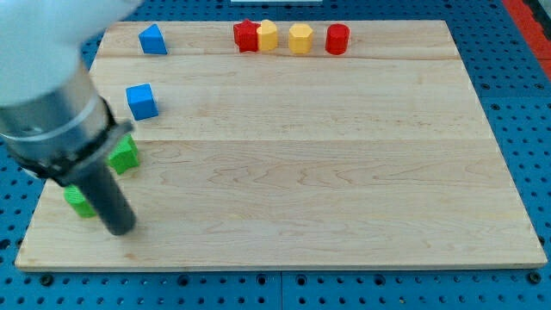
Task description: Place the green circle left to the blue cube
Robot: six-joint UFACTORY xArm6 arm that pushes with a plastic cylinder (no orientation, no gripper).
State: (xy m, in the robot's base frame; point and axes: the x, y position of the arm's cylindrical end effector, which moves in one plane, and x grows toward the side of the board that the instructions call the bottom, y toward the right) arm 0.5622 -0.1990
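While the green circle (80, 202) remains at the frame's lower left, just left of my tip (120, 229), which grasps nothing, the blue cube (142, 101) sits well above; most pushing is judged undone.

A pale wooden board (344, 172) with lengthwise grain and visible plank seams is laid on a blue perforated base (516, 103). The base is dotted with evenly spaced dark holes. A red patch (529, 10) is seen at the view's top right. Lighting is even.
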